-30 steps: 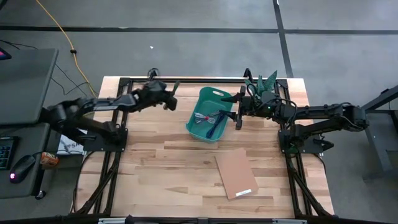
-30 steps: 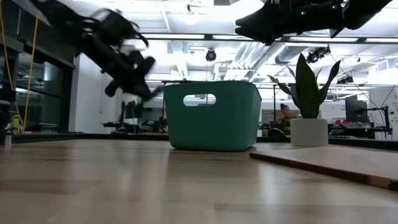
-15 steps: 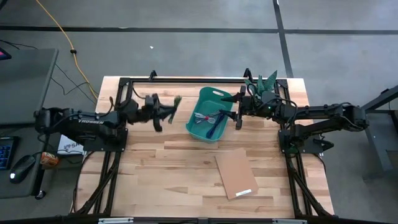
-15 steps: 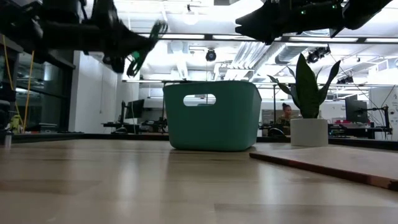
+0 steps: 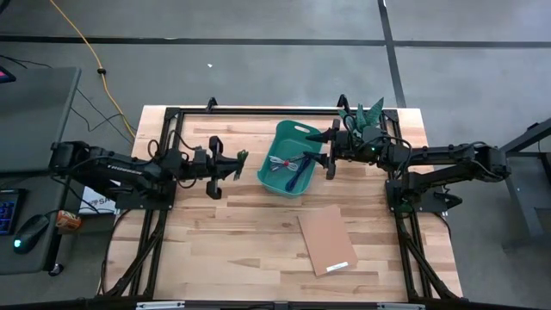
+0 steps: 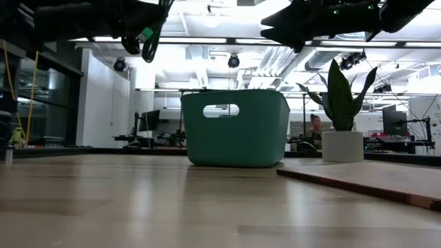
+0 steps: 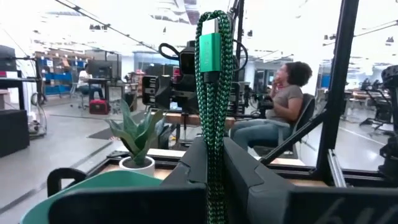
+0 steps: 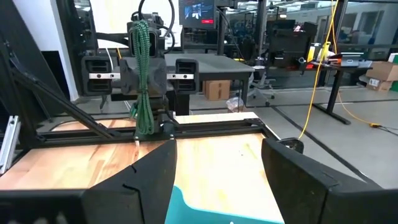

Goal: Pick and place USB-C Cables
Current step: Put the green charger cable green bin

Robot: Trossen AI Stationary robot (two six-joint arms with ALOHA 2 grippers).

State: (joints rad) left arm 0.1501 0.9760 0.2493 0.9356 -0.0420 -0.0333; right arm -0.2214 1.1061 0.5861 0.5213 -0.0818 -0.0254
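My left gripper is level above the table, left of the teal bin, and shut on the green USB-C cable bundle. The bundle also shows in the low view and the right wrist view. Two more bundles lie in the bin: white with red, and dark blue. My right gripper hovers open over the bin's right rim, touching nothing. My left gripper pinches the green bundle about its middle between the two fingers. The fingers are level and point toward the table's right, lying across the bundle. The bundle is lifted clear and stands upright, with its green plug at the top.
A brown cardboard sheet lies flat near the table's near right. A potted plant stands at the far edge behind my right gripper. The bin stands on the table's far middle. A person sits in the room beyond.
My left gripper has risen from low near the table's far edge, carrying the green bundle up. It has come a little toward the near edge and tipped from slanting downward to level, staying shut on the bundle.
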